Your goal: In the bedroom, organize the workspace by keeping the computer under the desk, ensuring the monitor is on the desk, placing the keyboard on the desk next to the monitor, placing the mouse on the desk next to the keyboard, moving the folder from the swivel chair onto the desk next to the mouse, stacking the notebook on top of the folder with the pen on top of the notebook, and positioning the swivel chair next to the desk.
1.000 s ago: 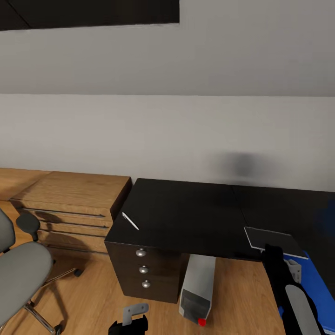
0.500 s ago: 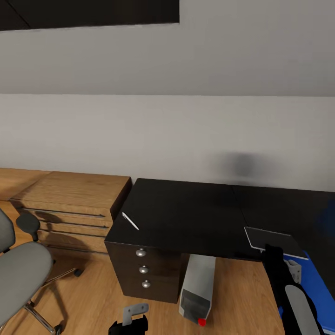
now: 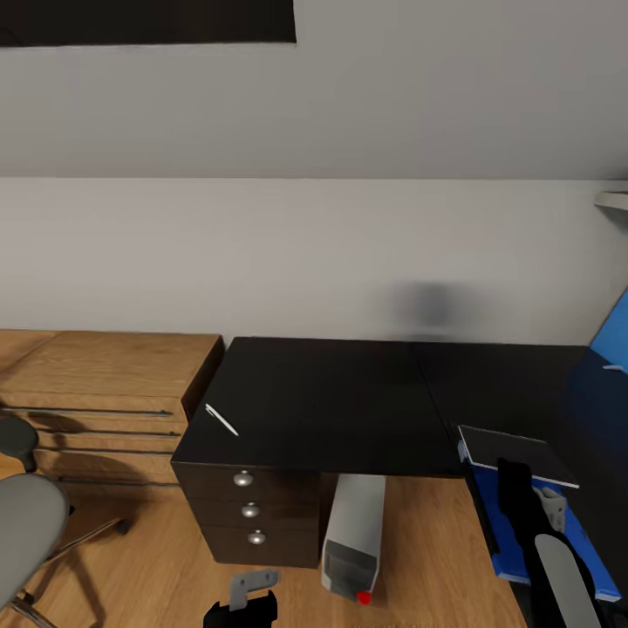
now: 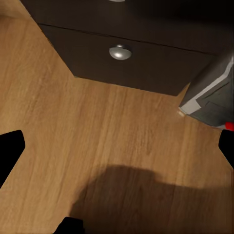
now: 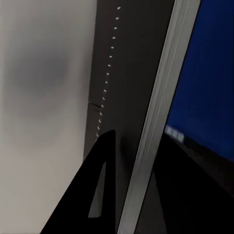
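Plain grey wall and wood floor frame the scene, and since a moment ago the whole head view has slid leftward: the camera has turned right, not the furniture. The black surface (image 3: 349,401) holds the pen (image 3: 221,419) near its left edge, and the blue folder and a blue panel at the right; the computer (image 3: 353,534) stands beneath it. The swivel chair (image 3: 30,523) sits well to the left. The right gripper (image 3: 523,493) is clamped on the notebook (image 3: 515,453) above the blue folder (image 3: 558,532). The left gripper (image 4: 117,146) hangs low, jaws apart. Judging by this, stacking comes next.
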